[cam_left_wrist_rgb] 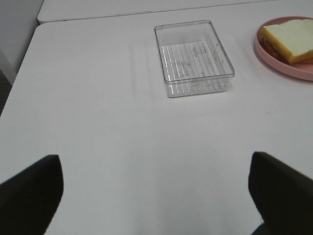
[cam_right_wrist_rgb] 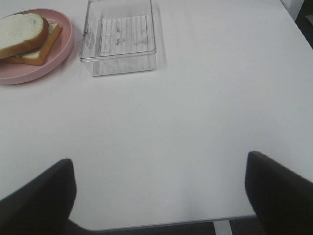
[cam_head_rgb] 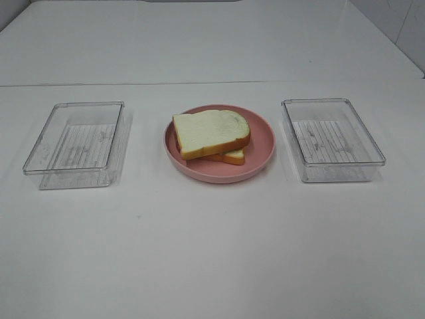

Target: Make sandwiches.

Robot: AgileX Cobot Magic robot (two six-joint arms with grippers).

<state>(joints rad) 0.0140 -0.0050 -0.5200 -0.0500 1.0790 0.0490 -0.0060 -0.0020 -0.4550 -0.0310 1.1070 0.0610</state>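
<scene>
The sandwich (cam_head_rgb: 214,135) is a stack of white bread slices with orange-brown crust lying on a pink round plate (cam_head_rgb: 262,143) at the table's middle. It also shows in the left wrist view as the sandwich (cam_left_wrist_rgb: 289,42) and in the right wrist view as the sandwich (cam_right_wrist_rgb: 27,38). My left gripper (cam_left_wrist_rgb: 156,188) is open, well back from the plate over bare table, nothing between its fingers (cam_left_wrist_rgb: 32,193). My right gripper (cam_right_wrist_rgb: 161,193) is open too, near the table's front edge, with its fingers (cam_right_wrist_rgb: 281,196) empty. Neither arm appears in the exterior high view.
A clear plastic tray (cam_head_rgb: 76,143) stands left of the plate and another clear tray (cam_head_rgb: 332,139) stands right of it; both look empty. The left tray (cam_left_wrist_rgb: 193,56) and the right tray (cam_right_wrist_rgb: 120,36) lie ahead of each gripper. A seam crosses the white table behind them.
</scene>
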